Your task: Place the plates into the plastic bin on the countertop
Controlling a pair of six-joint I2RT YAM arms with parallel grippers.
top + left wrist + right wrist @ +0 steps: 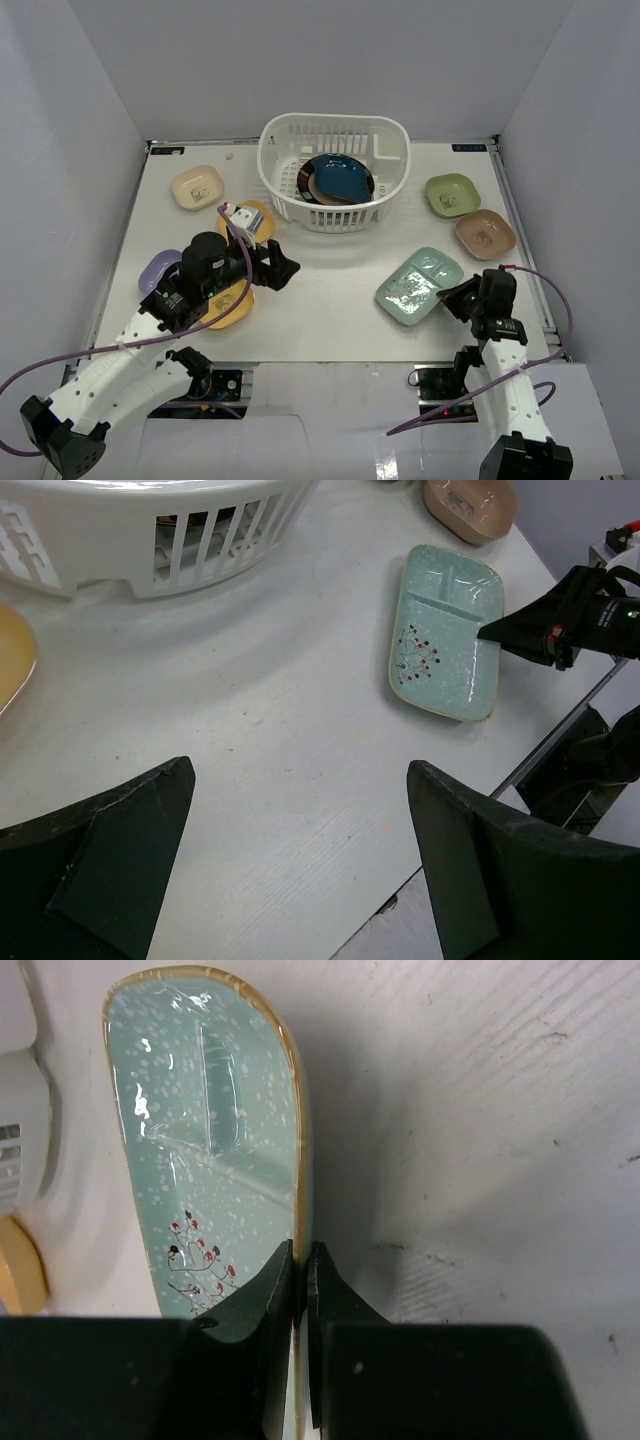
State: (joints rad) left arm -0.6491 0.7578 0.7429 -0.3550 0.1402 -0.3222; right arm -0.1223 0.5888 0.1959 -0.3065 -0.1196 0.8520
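1. the right gripper (300,1252) is clamping its two fingers on the yellow-edged rim of the pale teal dish (200,1150); the rim is running up between the closed fingers in the right wrist view.
2. the pale teal dish (418,287) is sitting on the white table (330,300), in front of and to the right of the white lattice basket (335,165) and well apart from it. it is a divided dish with a small red-berry branch printed on it. whether its gripped edge is raised off the table cannot be told.
3. in the overhead view the right gripper (452,297) is meeting the dish at its near right edge.
4. the left gripper (300,770) is hanging over bare table with its fingers spread wide and nothing between them. it is pointing towards the pale teal dish (445,630) and the right gripper (530,630).
5. the left gripper (283,268) is sitting in front of the basket, left of centre.
6. the basket is holding the dark blue leaf-shaped dish (342,178), which is lying on the black-rimmed plate (309,186).
7. outside the basket, on the left, the cream dish (197,187), the far yellow dish (258,228), the lavender dish (158,270) and the near yellow dish (235,298) are lying on the table, the last partly under the left arm.
8. on the right, the green dish (452,194) and the tan dish (485,234) are lying near each other beyond the teal one.
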